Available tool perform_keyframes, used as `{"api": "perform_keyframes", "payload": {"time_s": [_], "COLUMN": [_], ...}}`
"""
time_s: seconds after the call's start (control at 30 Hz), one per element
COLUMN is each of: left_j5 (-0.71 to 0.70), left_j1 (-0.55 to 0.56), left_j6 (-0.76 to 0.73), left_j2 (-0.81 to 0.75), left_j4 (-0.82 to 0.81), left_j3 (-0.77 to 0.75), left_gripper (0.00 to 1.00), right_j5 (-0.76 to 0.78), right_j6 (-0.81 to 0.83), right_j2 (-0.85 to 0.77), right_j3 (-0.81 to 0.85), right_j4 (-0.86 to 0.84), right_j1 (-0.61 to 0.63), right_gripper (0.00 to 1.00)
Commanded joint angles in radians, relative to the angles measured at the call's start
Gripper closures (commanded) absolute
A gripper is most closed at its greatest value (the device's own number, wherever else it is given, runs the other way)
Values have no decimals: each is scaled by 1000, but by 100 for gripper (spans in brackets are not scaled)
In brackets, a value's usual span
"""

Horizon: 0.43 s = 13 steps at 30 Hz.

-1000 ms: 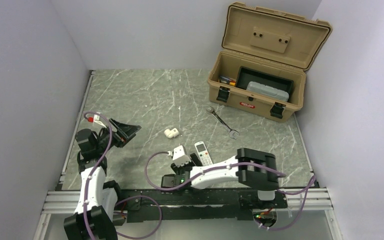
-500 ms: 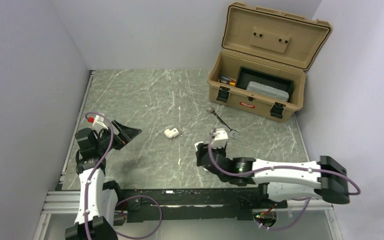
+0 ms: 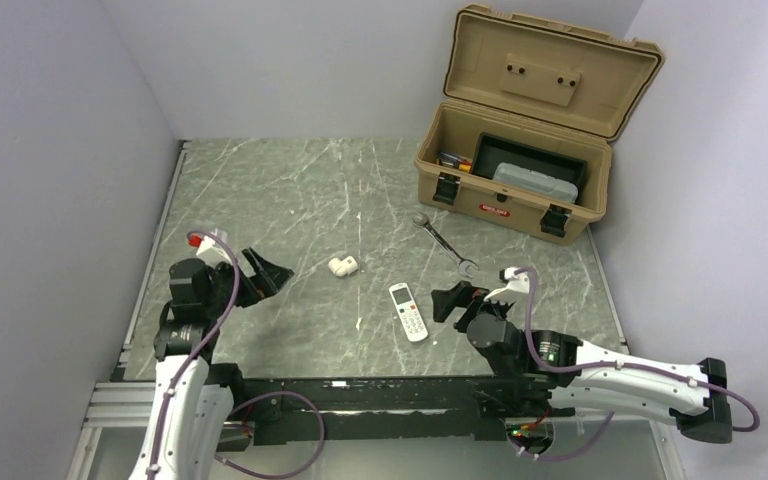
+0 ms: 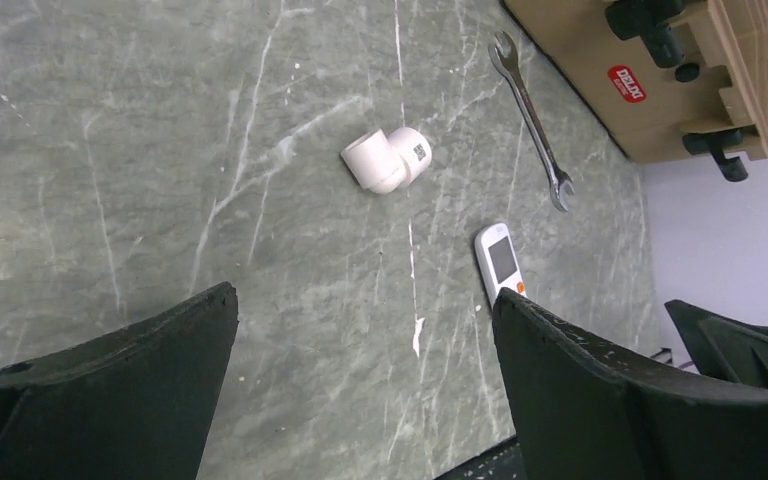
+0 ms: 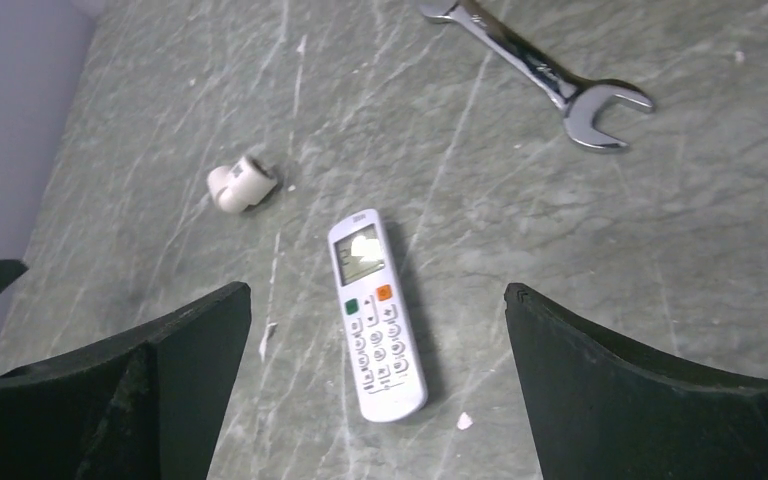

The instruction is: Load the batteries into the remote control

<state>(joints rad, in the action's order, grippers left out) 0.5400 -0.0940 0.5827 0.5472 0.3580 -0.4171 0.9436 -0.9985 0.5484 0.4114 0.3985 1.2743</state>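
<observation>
Near edge of the bench, right of centre: your right end effector (image 3: 460, 297) has its fingers spread wide with nothing between them. The remote control (image 5: 375, 325) lies just to its left, near but not touching. It is flat on the bench (image 3: 290, 190), buttons and screen up, screen end toward the far edge. In the right wrist view it sits centred in the gap between the two fingers, out ahead of them.

Near the left edge, your left end effector (image 3: 265, 272) is likewise spread apart and empty, well apart from the remote control.

Judged step: late, batteries apparently loaded. The remote control is face up, so its back cannot be seen. No batteries can be made out on the bench in any view.

Next move, as I judge it: you only need to draw your arms back.

Farther out: a white pipe fitting (image 3: 342, 265) sits left of centre, and a wrench (image 3: 444, 244) lies beyond the remote control. At the far right corner stands an open toolbox (image 3: 505, 205). Small coloured items sit in its left end, too small to identify.
</observation>
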Motion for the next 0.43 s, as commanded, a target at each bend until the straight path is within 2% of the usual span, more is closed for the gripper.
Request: {"api": "perform_keyframes", "payload": {"time_s": [0.0, 0.4], "left_j5": [-116, -170], "left_j1": [32, 37], "left_j6": [-27, -18], "left_j2": [-48, -58], "left_j4": [40, 63], "left_j3": [-31, -28], "left_gripper": [1, 1], "right_j5": [78, 90], "right_j6": [-103, -103], "right_j2": [-21, -44], "right_j3": [-3, -13], "right_j4": [137, 161], "right_j1": [0, 0], "right_gripper": [0, 0]}}
